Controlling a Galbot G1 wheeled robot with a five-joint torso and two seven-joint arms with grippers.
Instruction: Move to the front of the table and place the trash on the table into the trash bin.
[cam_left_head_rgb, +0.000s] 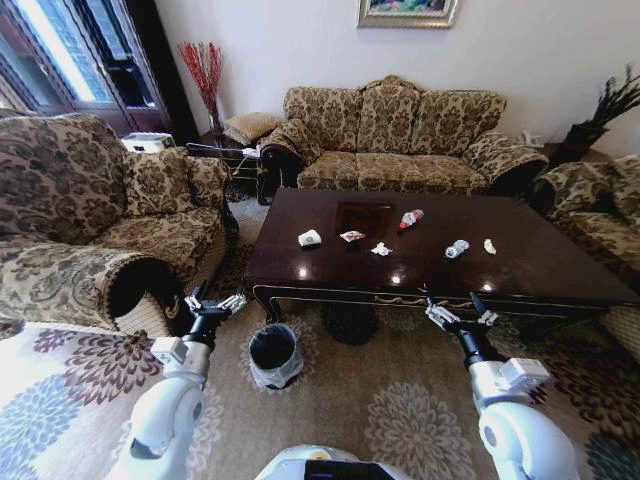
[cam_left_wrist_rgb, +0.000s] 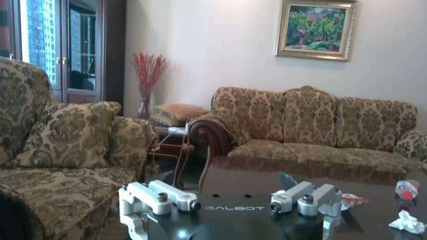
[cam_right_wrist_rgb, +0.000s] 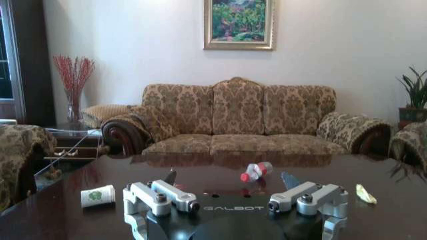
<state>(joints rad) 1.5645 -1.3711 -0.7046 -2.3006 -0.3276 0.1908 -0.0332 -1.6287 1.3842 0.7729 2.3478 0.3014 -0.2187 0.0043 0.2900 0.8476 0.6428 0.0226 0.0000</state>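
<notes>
A glossy dark mahogany tabletop (cam_left_head_rgb: 560, 262) carried scattered white paper scraps and bottles (cam_left_head_rgb: 381, 249); both grippers, left (cam_left_head_rgb: 214, 305) and right (cam_left_head_rgb: 461, 314), hovered spread-fingered, black bag-lined bin (cam_left_head_rgb: 274, 354) at seven o'clock.

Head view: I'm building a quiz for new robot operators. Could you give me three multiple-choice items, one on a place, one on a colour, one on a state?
1. Where is the small round black trash bin with its whitish plastic liner?
A. on the sofa
B. on the patterned carpet, by the near left corner of the dark glossy mahogany table
C. on the table

2. What colour is the cap on the clear plastic bottle?
A. red
B. blue
C. green

3. How do the jaws of the left gripper and right gripper stand?
A. both shut on trash
B. one holds a bottle
C. both open, empty

B: it stands on the floor. A: red end visible. C: the jaws stand spread, holding nothing.
</notes>
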